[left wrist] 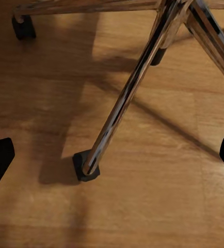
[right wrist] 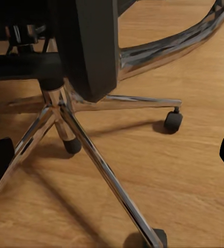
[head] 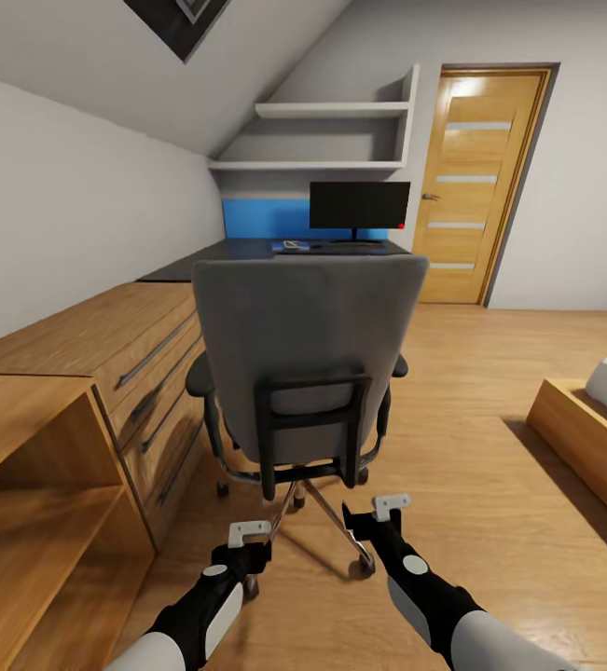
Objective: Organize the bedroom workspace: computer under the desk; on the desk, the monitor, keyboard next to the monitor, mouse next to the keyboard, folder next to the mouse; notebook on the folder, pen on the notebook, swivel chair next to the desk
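Behind the swivel chair point(head: 308, 363), facing the desk point(head: 247, 252).
Both grippers, left point(head: 249, 533) and right point(head: 392, 506), spread wide, empty, low near its chrome base; monitor point(head: 359, 206) upright on desk.

To my left a light wooden chest of drawers point(head: 107, 354) lines the white wall, a wooden door point(head: 475, 186) stands ahead, two white shelves point(head: 331, 135) hang above, wood floor point(head: 489, 447) below.

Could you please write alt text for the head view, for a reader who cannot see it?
A grey swivel chair, back toward the camera, stands on a wooden floor before a black desk holding a monitor. Both grippers, left and right, hang low behind its chrome base, beside a wooden chest of drawers.
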